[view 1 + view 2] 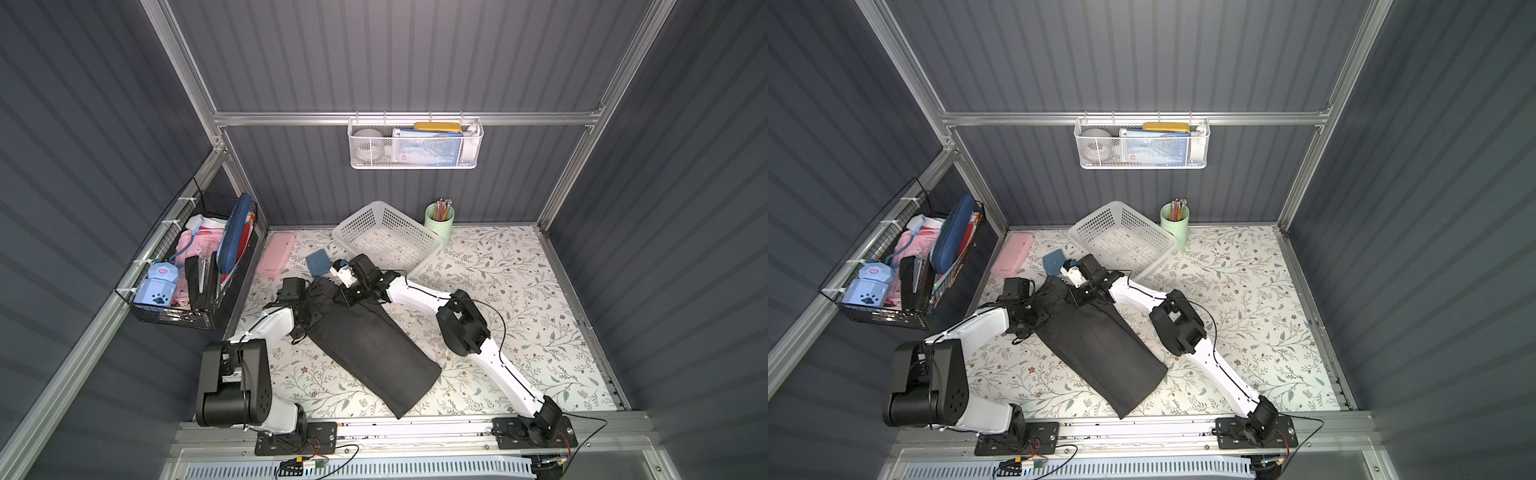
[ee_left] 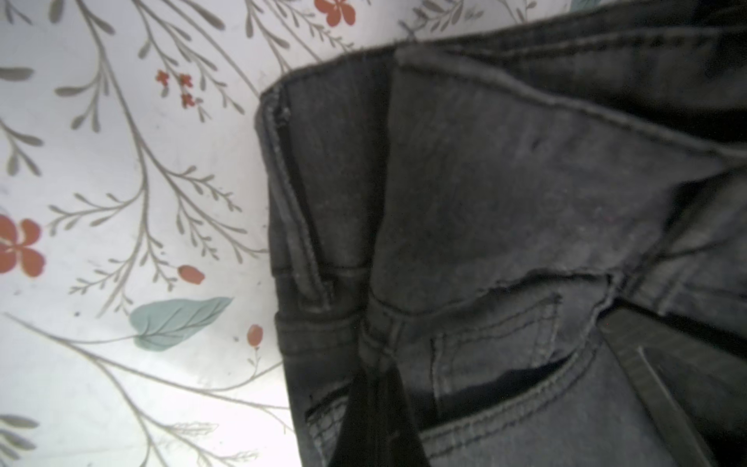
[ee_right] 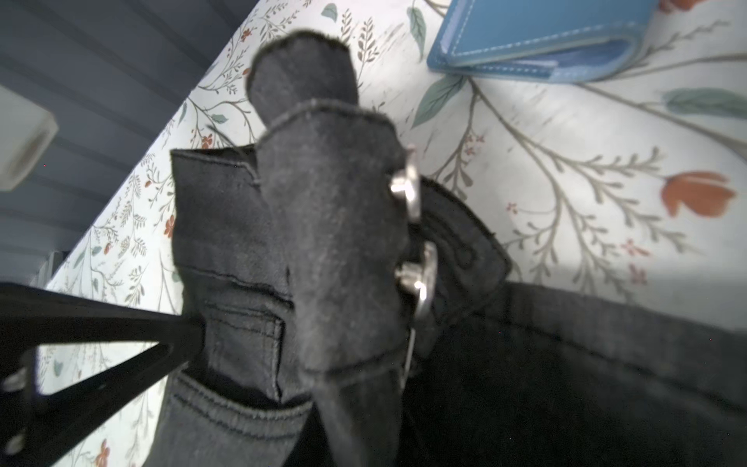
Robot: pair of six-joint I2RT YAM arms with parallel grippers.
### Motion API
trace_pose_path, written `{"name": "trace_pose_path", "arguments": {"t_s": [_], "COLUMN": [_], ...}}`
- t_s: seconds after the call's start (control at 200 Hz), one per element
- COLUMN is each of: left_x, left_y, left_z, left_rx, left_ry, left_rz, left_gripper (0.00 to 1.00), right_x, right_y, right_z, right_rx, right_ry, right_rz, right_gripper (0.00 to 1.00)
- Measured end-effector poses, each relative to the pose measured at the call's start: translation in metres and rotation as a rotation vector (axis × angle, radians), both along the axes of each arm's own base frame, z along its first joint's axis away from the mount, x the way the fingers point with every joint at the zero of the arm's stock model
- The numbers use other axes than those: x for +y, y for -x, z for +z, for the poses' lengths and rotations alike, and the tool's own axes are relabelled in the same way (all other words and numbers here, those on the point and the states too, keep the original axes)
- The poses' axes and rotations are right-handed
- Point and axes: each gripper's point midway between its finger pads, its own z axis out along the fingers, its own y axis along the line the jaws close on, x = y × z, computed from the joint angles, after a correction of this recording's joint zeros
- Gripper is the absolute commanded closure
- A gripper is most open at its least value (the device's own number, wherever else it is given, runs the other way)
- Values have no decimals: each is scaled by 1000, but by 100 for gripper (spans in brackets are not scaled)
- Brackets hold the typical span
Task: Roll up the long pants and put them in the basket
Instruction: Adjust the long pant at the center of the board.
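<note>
Open table (image 1: 519, 291) on the right; long pants (image 1: 374, 345) span the middle; basket (image 1: 361, 222), wallet (image 1: 321, 262) and pink case (image 1: 275, 253) line the rear.

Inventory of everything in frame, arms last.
long pants: 1, charcoal black, diagonal across table centre
perforated basket: 1, white, table rear
cup of pencils: 1, mint green, table rear
case: 1, pink, rear left of table
wallet: 1, blue, by the waistband
mesh basket: 1, white, back wall, filled
wire basket: 1, black, left wall, filled
table cover: 1, white floral, tabletop
left gripper: 1, black, shut on waistband
right gripper: 1, black, shut on waistband
</note>
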Motion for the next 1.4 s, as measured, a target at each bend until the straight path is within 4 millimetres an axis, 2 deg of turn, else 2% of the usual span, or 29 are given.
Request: {"name": "trace_pose_path", "arguments": {"t_s": [0.145,0.275,0.385,0.475,0.67,0.786,0.826,0.891,0.956,1.001,1.046,1.131,1.326,1.396], "left_x": [-1,-3,-6,-9,-20,-25,-25,-15,-8,-5,-3,-2,2,3], "left_y": [2,-3,-9,-12,-13,-15,-16,-14,-12,-12,-11,-9,-8,-8], "left_z": [9,29,47,54,56,59,59,57,55,55,54,52,51,51], "left_rx": [0,-42,-87,-107,-111,-120,-124,-112,-105,-103,-98,-90,-88,-88], "left_ry": [4,21,38,55,107,128,125,98,78,67,62,54,35,31], "left_rz": [0,3,5,0,-18,-26,-26,10,37,45,57,67,81,82], "left_gripper": [100,100,100,100,100,83,73,71,70,66,65,65,66,66], "right_x": [-8,-15,-21,-31,-53,-62,-66,-80,-98,-112,-120,-131,-130,-132], "right_y": [9,14,11,9,5,1,-2,-14,-32,-43,-50,-57,-61,-61], "right_z": [28,64,80,80,67,66,66,63,59,56,55,54,67,66], "right_rx": [-13,-42,-66,-83,-114,-145,-160,-194,-226,-244,-261,-272,-299,-301], "right_ry": [-24,-69,-87,-81,-51,-47,-40,-3,41,77,104,154,181,192], "right_rz": [-10,-28,-45,-73,-148,-194,-216,-286,-359,-407,-436,-470,-464,-463], "right_gripper": [95,95,95,95,95,95,94,93,90,80,75,48,29,28]}}
